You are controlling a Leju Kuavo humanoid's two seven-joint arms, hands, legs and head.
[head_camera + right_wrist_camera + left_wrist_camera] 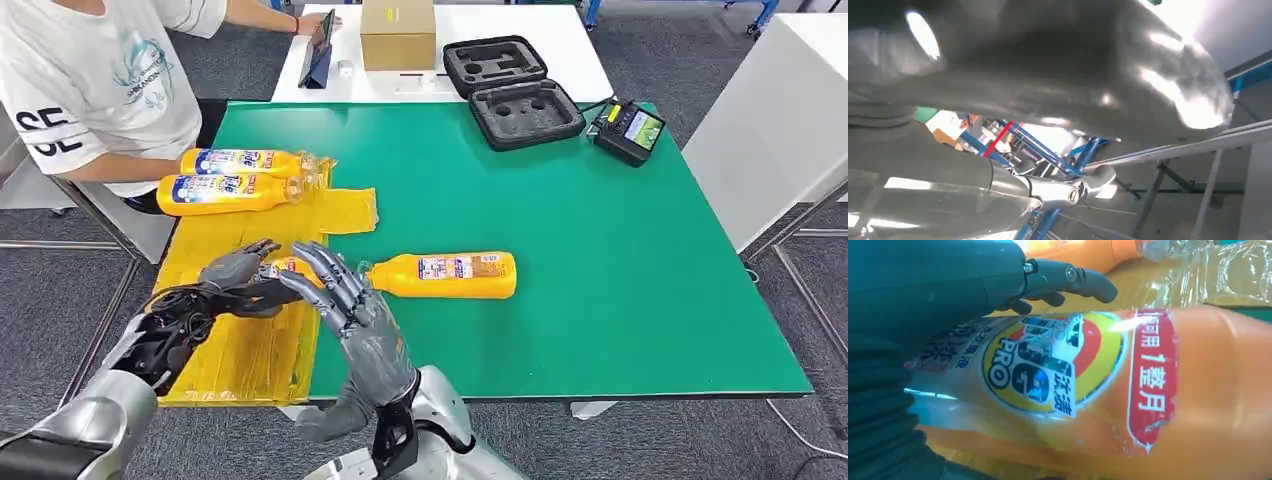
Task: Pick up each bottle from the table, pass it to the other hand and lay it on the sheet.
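Note:
Two orange bottles (240, 161) (225, 193) lie side by side at the far end of the yellow sheet (240, 350). A third orange bottle (445, 275) lies on the green table (620, 260), just right of the sheet. My left hand (235, 278) is open beside another orange bottle (290, 267), low over the sheet. In the left wrist view that bottle (1148, 390) is close up with my fingers (1068, 277) stretched out beside it. My right hand (345, 300) stands upright beside it with fingers spread, holding nothing.
A person in a white shirt (90, 90) sits at the table's far left corner. At the back stand a black foam case (512, 90), a cardboard box (397, 33) and a small black device (627, 130). A white table (780, 110) stands to the right.

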